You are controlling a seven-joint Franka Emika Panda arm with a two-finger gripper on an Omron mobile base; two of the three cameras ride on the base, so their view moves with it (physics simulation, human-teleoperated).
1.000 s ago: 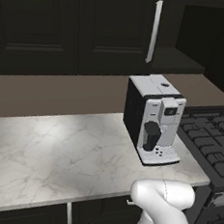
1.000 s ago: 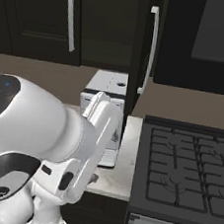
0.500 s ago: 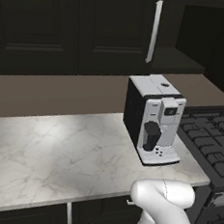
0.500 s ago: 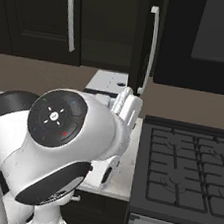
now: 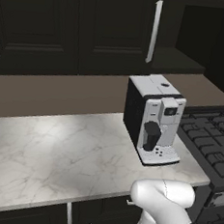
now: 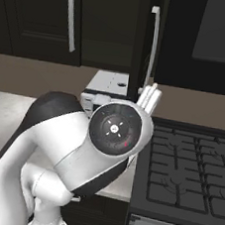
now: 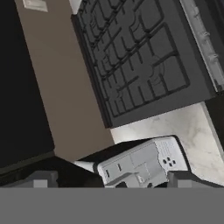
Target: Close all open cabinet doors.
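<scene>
One nearly black cabinet door [image 5: 117, 32] with a slim silver handle [image 5: 153, 30] stands swung out above the counter; the dark cabinet inside [image 5: 181, 62] shows to its left. From the right base view this open door [image 6: 141, 38] is edge-on, handle [image 6: 152, 39] toward the stove. Left of it, a second door [image 6: 41, 21] lies flush. My gripper [image 7: 113, 180] is open, its fingertips [image 7: 41, 178] wide apart with nothing held, looking down over the coffee machine and stove. My arm's big white elbow [image 6: 115, 130] fills the middle, well below the doors.
A white and black coffee machine [image 5: 154, 120] stands on the marble counter [image 5: 56, 157] by its right end. A black gas stove [image 6: 192, 169] adjoins the counter on the right. A brown backsplash [image 5: 62, 94] runs behind, and a dark panel [image 6: 224, 28] hangs above the stove.
My arm has swung and rolled in the right base view, its round joint now facing the camera and its white upper end risen to the right. Doors and coffee machine have not moved.
</scene>
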